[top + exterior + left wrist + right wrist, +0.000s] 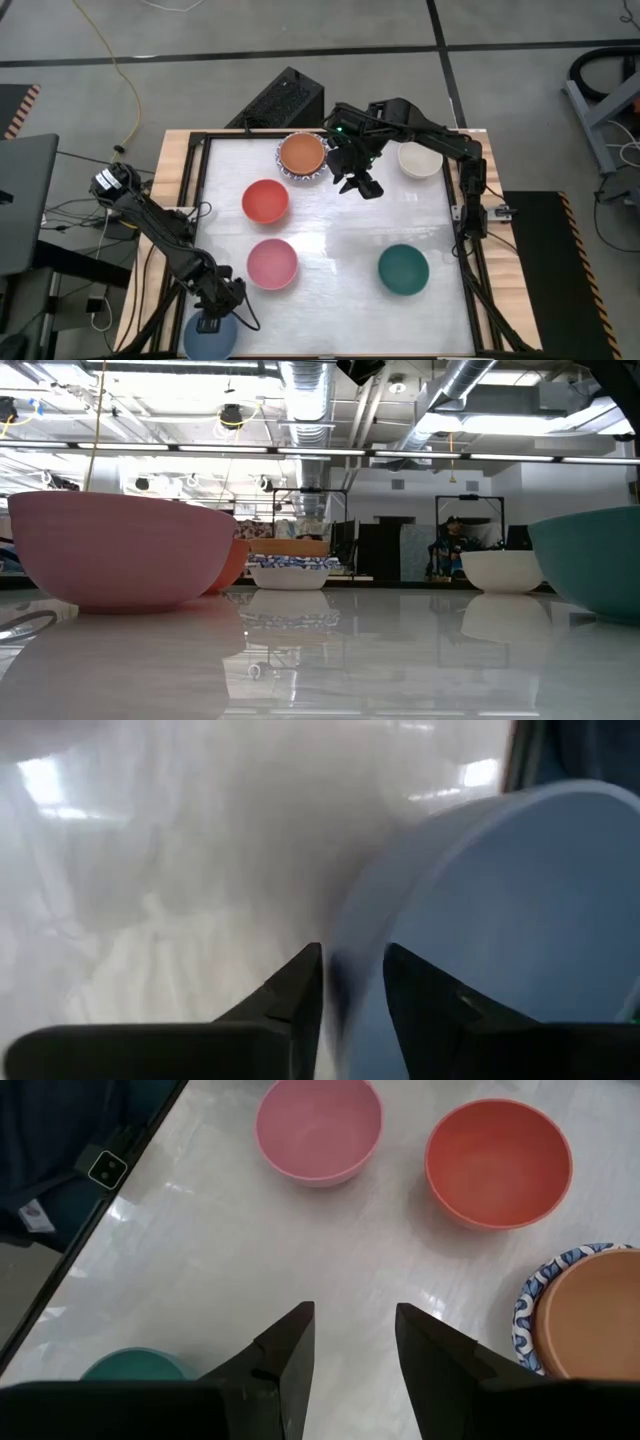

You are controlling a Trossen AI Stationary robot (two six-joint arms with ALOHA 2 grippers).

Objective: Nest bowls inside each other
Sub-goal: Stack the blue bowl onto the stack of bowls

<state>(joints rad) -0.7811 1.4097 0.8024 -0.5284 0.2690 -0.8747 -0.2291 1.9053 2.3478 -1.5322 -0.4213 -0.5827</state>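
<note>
Blue bowl, high view: the blue bowl (211, 335) is at the near left corner of the table (330, 215), under the left gripper (208, 322).
Other bowls, high view: orange bowl (302, 153) sits inside a blue-patterned bowl (288, 169) at the far edge; cream bowl (419, 160) far right; red bowl (265, 201), pink bowl (272, 263), dark green bowl (403, 269) stand apart.
Right gripper, high view: the right gripper (360, 184) hovers just beside the orange bowl.
Left wrist view: the jaws are closing on the blue bowl's rim, one finger on each side.
Right wrist view: the jaws are open, holding nothing.
</note>
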